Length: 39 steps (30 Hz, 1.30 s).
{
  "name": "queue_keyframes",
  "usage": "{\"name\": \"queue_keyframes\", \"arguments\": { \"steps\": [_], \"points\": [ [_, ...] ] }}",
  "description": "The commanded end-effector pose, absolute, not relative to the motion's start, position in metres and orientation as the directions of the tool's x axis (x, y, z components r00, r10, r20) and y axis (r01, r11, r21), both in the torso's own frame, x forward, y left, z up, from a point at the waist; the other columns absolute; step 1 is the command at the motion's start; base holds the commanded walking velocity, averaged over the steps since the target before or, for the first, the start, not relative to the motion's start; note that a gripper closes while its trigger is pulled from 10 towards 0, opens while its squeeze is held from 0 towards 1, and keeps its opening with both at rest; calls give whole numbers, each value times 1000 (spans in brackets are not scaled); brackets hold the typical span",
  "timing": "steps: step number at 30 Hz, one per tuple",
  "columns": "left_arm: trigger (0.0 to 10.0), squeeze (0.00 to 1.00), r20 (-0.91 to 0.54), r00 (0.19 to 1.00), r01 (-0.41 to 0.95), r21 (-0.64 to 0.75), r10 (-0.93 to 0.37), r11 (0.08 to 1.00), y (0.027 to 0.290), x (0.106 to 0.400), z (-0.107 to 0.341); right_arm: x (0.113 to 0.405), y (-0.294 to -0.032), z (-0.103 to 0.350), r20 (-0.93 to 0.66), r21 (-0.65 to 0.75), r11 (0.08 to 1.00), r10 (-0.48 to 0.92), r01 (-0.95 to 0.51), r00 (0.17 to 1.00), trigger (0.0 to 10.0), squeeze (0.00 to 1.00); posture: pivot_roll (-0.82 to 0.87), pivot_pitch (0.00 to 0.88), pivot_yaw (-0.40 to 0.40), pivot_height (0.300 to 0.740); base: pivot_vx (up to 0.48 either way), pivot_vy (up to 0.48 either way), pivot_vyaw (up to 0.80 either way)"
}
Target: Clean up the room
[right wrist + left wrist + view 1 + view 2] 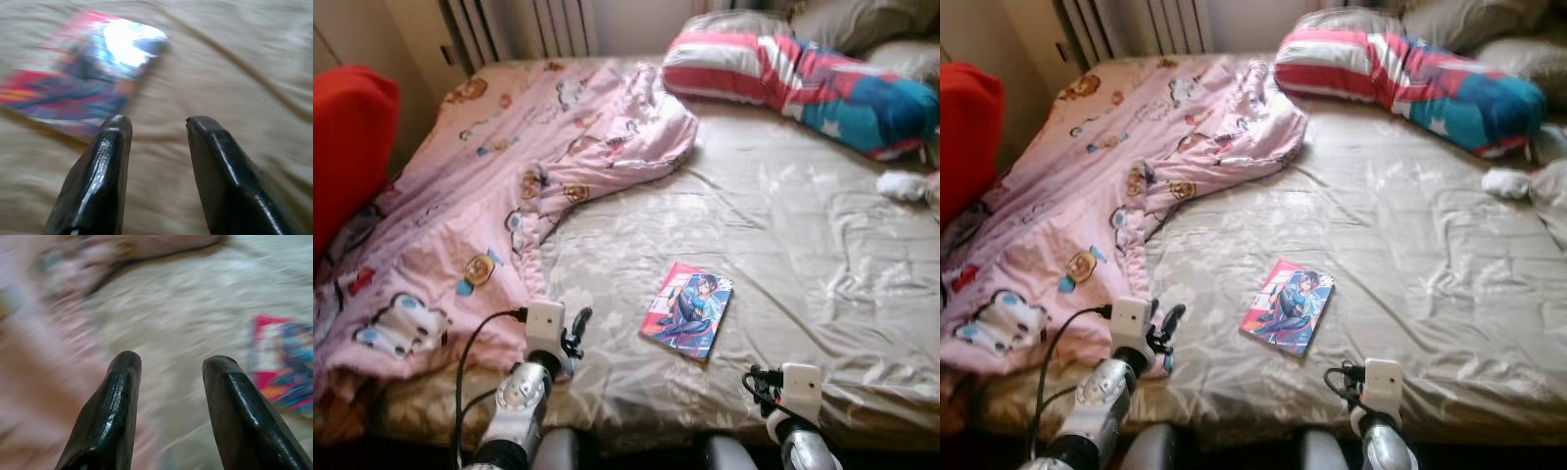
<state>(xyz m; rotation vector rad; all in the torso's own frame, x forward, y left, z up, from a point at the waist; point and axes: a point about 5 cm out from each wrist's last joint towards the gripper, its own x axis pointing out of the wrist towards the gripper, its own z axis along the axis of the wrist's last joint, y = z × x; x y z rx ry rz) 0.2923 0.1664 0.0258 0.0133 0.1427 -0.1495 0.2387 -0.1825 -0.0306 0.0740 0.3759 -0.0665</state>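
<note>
A thin book with a pink and blue illustrated cover (687, 310) lies flat on the beige sheet (803, 255) of the bed, near its front edge. My left gripper (576, 333) hovers over the sheet just left of the book, open with nothing between its fingers (117, 396). My right gripper (759, 384) is low at the front edge, to the right of the book and nearer than it, also open and holding nothing. In the right wrist view the book (83, 73) lies a short way beyond the fingertips (205, 147). Both wrist views are blurred.
A crumpled pink cartoon-print blanket (489, 176) covers the bed's left half. A red, white and blue striped pillow (793, 78) and grey pillows (842, 20) lie at the head. A small white cloth (901, 184) sits at the right, a red cushion (347, 137) at the far left.
</note>
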Motion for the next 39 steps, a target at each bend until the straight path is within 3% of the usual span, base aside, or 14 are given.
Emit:
{"name": "queue_keyframes", "arguments": {
  "steps": [1,7,16,17,25,26,28,39],
  "points": [
    [10000,0,-153,979,132,-7,-132,991,170,290,24,236,-176,-34,-395,81,995,-27,64,918,10000,0,85,184,40,625,0,0,0],
    [10000,0,-122,980,156,-6,-155,988,165,291,29,241,-172,-33,-395,113,992,-12,61,918,10000,0,93,218,48,625,0,0,0],
    [10000,0,57,979,194,19,-195,981,158,301,72,276,-161,-14,-388,277,955,6,111,922,10000,0,177,314,57,625,0,0,0],
    [10000,0,70,977,199,26,-200,980,156,302,76,280,-159,-12,-389,296,949,14,111,921,10000,1000,190,332,55,625,0,0,0],
    [10000,0,143,969,196,37,-199,980,152,295,103,300,-153,4,-369,376,920,41,109,929,10000,1000,247,415,51,625,0,0,0],
    [10000,0,155,967,197,39,-200,980,152,293,109,303,-152,7,-363,398,911,49,108,930,10000,698,261,431,51,625,0,0,0],
    [10000,0,177,962,202,49,-208,978,152,288,117,306,-150,10,-347,446,889,65,103,936,10000,0,274,448,50,625,0,0,0],
    [10000,0,166,972,155,75,-165,985,166,269,134,317,-154,24,-262,572,808,19,139,965,10000,0,317,496,63,625,0,0,0]
  ]
}}
